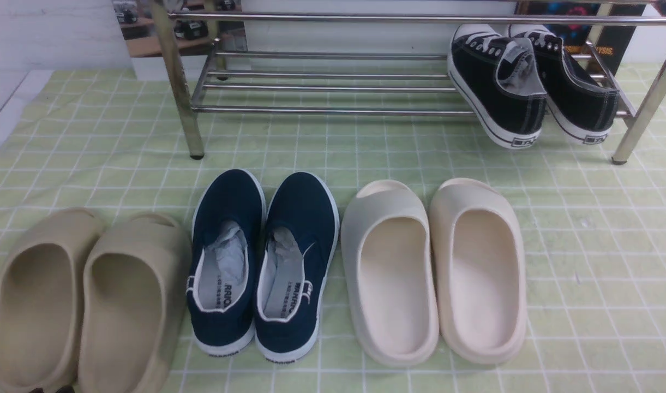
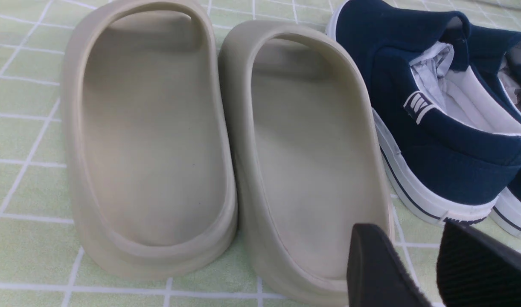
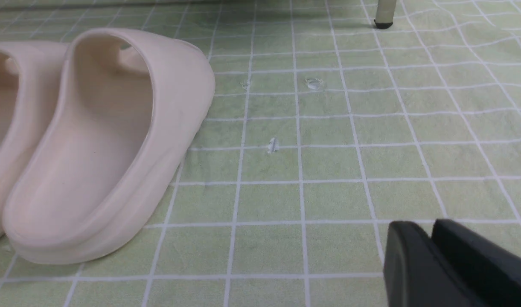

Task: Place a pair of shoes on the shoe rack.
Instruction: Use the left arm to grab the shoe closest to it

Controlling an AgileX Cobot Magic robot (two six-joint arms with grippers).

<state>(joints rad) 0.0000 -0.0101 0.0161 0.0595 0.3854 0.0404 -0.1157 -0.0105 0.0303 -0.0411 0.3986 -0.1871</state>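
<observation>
Beside the parted left gripper (image 2: 407, 233) stand navy shoes (image 2: 414, 145); right gripper (image 3: 423, 230) slightly parted.

On the shoe rack (image 1: 333, 111) the lower bars lie free left to middle; black sneakers (image 1: 529, 93) block its right end. The navy shoes (image 1: 294, 218) sit hemmed between beige slides (image 1: 131, 305) and cream slides (image 1: 390, 273), open cloth (image 1: 365, 155) ahead

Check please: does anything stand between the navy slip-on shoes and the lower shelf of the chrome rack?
Nothing visible does. Only bare checked cloth lies between the navy shoes and the shoe rack. The black sneakers sit at the shelf's right end; the bars left of them are free.
</observation>
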